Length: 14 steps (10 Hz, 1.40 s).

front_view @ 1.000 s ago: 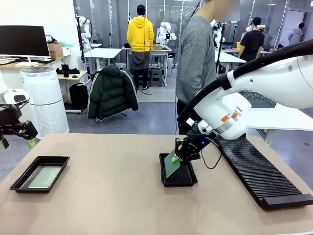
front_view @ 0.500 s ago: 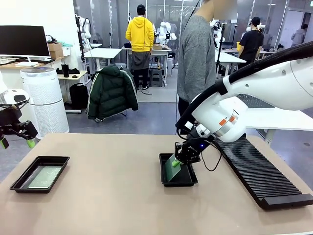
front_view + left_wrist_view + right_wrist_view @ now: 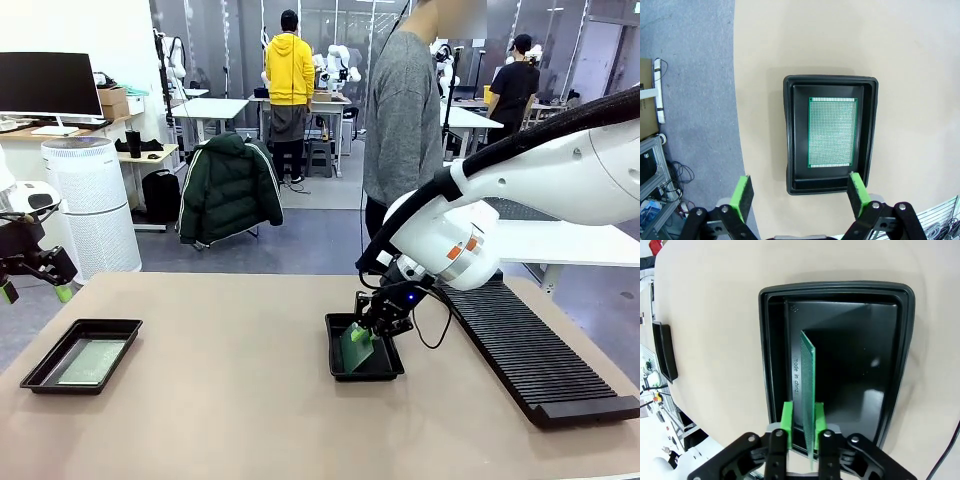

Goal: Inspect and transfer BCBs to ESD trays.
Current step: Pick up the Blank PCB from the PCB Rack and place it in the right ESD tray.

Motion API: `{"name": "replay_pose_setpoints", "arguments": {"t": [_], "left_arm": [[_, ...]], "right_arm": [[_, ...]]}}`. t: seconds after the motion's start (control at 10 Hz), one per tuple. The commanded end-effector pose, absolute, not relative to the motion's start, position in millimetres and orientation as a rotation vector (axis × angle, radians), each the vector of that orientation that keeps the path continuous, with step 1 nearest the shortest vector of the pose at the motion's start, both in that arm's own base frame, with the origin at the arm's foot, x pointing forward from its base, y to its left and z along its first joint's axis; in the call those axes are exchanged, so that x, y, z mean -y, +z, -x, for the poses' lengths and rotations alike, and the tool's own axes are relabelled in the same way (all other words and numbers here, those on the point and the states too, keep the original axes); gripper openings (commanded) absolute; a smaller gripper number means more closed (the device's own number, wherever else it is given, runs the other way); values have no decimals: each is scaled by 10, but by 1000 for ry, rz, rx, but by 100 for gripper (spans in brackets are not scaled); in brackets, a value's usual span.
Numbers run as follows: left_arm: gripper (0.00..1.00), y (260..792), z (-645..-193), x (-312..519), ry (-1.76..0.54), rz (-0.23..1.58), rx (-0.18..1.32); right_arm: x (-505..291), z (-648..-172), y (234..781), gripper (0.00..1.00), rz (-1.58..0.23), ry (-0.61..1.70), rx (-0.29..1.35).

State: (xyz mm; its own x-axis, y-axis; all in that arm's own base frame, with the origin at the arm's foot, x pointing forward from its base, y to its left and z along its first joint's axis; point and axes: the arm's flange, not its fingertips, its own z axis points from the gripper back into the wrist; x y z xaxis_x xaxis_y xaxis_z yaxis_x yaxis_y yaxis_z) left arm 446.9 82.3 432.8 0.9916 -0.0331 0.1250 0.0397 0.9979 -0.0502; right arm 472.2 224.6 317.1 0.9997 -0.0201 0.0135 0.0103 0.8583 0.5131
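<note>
- Nearest, in the right wrist view, the right gripper (image 3: 802, 415) has its jaws set on either side of a BCB (image 3: 808, 395) that stands on edge inside the right ESD tray (image 3: 771, 365). The green pads (image 3: 787, 416) sit very close to the board, but I cannot tell whether they grip it or have begun to let go.
- The board's lower edge is down in the tray, nearer the long wall that carries the moulded lettering than the opposite one. The board looks upright or slightly tilted.
- From the front, the same gripper (image 3: 366, 330) is low over that tray (image 3: 333, 368), at the middle of the bench (image 3: 240, 400). The long ribbed rack (image 3: 530, 360) lies just beside it on the robot's right.
- To do this step well, I judge the board should be tipped toward the open floor of the tray before the jaws part fully, so it lies flat rather than leaning on the wall. The jaws should then lift straight out, clear of the rim.
- Farther to the robot's left, the left gripper (image 3: 799, 194) hangs above the bench edge with its jaws spread wide, holding nothing.
- Below it, the left ESD tray (image 3: 790, 130) already holds a second BCB (image 3: 832, 132) lying flat on its floor.
- At the far side a person (image 3: 402, 110) stands, well apart from both trays.
</note>
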Motion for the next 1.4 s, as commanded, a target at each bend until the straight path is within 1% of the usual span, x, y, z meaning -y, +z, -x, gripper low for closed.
{"name": "replay_pose_setpoints", "arguments": {"t": [0.0,0.6,0.7,1.1,1.3], "left_arm": [[100,4312,-4462,-831,-38,51,132],[100,4312,-4462,-831,-38,51,132],[100,4312,-4462,-831,-38,51,132],[100,4312,-4462,-831,-38,51,132],[100,4312,-4462,-831,-38,51,132]], "right_arm": [[-2334,-4740,3249,39,-489,-37,16],[-2476,-4789,3322,97,-361,-17,-9],[-2508,-4795,3329,100,-336,-10,-20],[-2528,-4711,3453,100,-272,-12,-22],[-2509,-4673,3518,100,-285,3,-28]]}}
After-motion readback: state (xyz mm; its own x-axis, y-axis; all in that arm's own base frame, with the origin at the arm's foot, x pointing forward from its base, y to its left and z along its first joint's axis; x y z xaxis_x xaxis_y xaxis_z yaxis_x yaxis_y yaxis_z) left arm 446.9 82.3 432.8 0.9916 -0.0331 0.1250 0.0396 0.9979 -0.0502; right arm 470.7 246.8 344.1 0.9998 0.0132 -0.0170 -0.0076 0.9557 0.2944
